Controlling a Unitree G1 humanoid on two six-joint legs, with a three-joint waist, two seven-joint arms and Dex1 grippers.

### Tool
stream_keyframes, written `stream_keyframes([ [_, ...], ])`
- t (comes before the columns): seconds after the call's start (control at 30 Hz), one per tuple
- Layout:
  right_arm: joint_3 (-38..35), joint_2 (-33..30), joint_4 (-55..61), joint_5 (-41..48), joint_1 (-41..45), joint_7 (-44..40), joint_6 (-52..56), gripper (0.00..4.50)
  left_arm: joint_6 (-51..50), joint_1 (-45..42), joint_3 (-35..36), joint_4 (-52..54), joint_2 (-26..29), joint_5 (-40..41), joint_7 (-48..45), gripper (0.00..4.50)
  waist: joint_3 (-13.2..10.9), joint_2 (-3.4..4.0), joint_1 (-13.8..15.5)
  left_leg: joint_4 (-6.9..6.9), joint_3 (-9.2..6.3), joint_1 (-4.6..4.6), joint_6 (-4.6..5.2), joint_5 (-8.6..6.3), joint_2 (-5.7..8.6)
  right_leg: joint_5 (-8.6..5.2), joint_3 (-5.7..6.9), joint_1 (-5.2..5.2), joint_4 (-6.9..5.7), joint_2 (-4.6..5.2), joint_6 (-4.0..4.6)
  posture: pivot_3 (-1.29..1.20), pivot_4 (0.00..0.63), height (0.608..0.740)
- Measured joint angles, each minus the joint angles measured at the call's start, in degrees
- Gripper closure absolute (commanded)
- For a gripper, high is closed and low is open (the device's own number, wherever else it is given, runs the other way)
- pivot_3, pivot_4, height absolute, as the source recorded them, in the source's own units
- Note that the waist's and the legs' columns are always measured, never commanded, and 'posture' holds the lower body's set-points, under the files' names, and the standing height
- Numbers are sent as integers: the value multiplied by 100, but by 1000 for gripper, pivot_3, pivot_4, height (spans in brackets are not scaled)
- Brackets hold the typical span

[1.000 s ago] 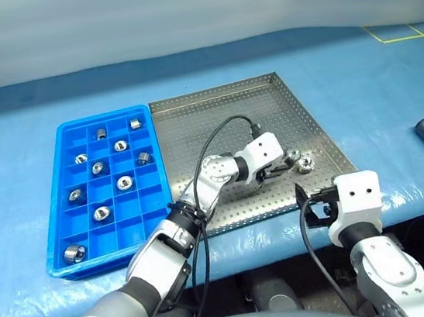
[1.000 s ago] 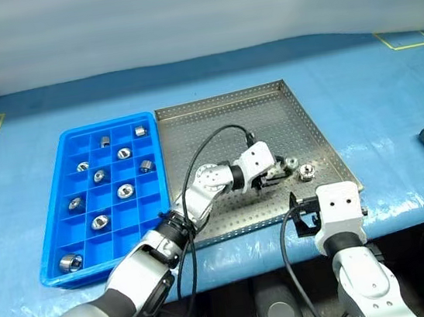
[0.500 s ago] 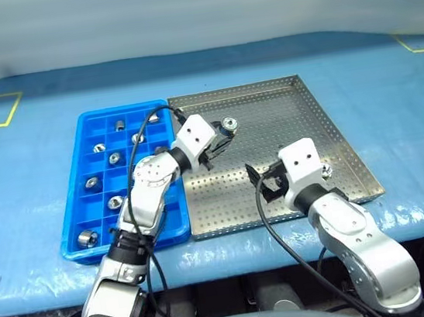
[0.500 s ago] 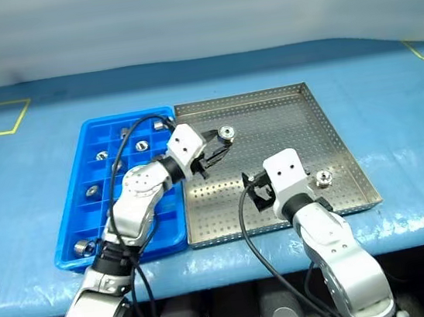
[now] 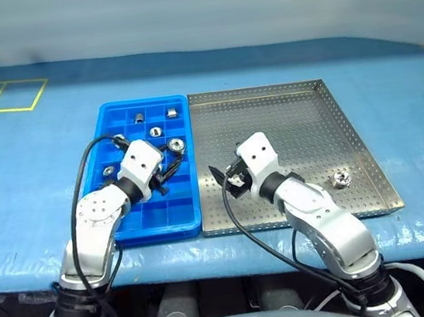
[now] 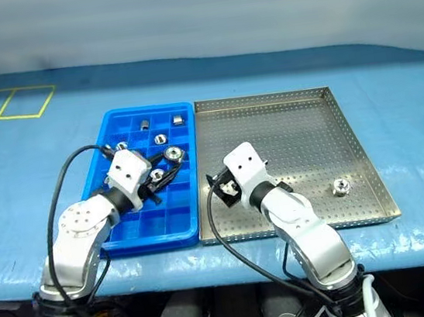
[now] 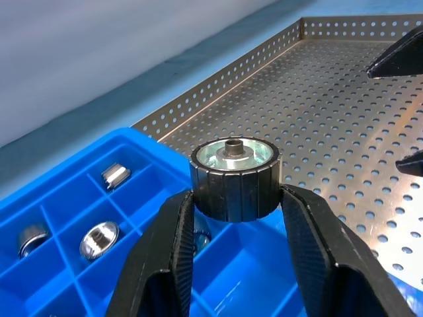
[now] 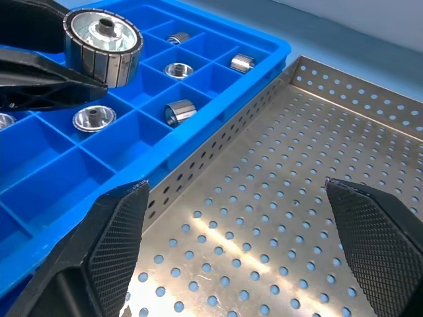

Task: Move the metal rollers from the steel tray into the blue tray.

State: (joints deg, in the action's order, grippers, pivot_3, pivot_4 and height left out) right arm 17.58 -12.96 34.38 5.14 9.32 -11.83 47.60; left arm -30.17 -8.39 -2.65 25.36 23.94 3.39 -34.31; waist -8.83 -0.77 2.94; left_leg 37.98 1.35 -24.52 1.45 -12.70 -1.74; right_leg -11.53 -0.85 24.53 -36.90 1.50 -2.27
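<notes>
My left gripper (image 5: 173,151) is shut on one of the metal rollers (image 7: 234,175), a shiny disc with a dark ribbed rim. It holds this roller just above the right-hand compartments of the blue tray (image 5: 158,222). Several more rollers lie in the tray's far compartments, one of them (image 5: 156,132) near the middle. My right gripper (image 5: 227,180) stands open and empty over the left part of the steel tray (image 5: 285,117), close to the blue tray's edge. One roller (image 5: 341,180) lies on the steel tray's perforated floor near its front right corner.
Both trays sit side by side on a table covered in blue sheeting (image 5: 392,103). Yellow tape lines (image 5: 0,96) mark the far left of it. The table's front edge runs just below the trays.
My left gripper has carried the roller leftward from the steel tray to above the blue tray. My right gripper has moved left over the steel tray. The camera view has shifted too.
</notes>
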Motion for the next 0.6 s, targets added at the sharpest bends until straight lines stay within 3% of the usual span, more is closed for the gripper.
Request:
stream_keyframes([
  [0.6,101,66,-55,-59,-165,8,-93,0,-469,482,-240,227,555,427,-179,2817,-1,1,101,-6,2,-2,0,0,-27,-6,8,6,2,1,11,161,150,740],
])
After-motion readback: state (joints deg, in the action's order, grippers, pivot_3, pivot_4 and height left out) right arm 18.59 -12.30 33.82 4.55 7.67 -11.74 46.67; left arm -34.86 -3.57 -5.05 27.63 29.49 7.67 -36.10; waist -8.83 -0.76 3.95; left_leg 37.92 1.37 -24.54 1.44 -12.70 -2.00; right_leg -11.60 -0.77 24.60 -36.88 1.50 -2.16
